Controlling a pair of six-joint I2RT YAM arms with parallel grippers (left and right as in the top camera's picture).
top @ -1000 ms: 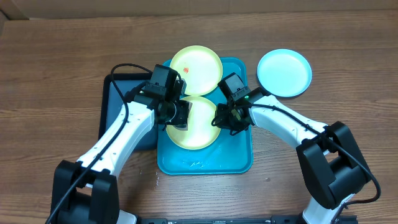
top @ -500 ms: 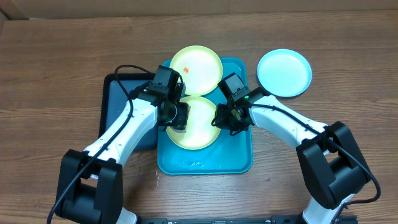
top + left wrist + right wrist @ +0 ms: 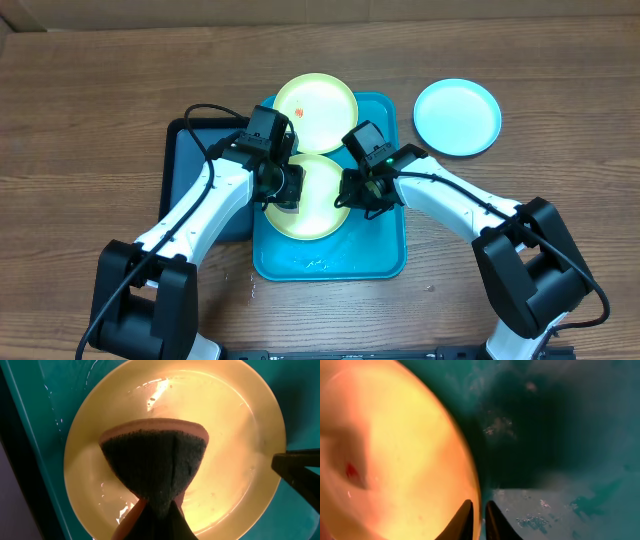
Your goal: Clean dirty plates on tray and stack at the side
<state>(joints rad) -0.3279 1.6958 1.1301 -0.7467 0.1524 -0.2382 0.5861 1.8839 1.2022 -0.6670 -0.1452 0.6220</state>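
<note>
Sitting inside the teal tray (image 3: pixel 385 250), the front plate (image 3: pixel 318 218) lay close to the tray's left wall. Bare, wet floor showed to its right and toward the near rim. The back plate (image 3: pixel 315 110) hung over the tray's far rim, just beside the front plate; whether the two touched could not be told. It carried a small red smear (image 3: pixel 299 113). The blue plate (image 3: pixel 457 117) rested on the wooden table (image 3: pixel 90 100), apart from the tray, off its far right corner. A dark tray (image 3: pixel 195 185) lay against the teal tray's left side, so that side gave little room.

The left gripper (image 3: pixel 285 192) was clamped on a dark sponge (image 3: pixel 155 465) with an orange edge, which was bunched up over the middle of the front plate. The right gripper (image 3: pixel 479 504) was narrowed to a thin slit at that plate's right rim. One finger was over the plate and one outside it, and the rim ran between them.

Counted: three plates, two yellow-green and one blue; two trays; one sponge; two arms, both over the teal tray.
</note>
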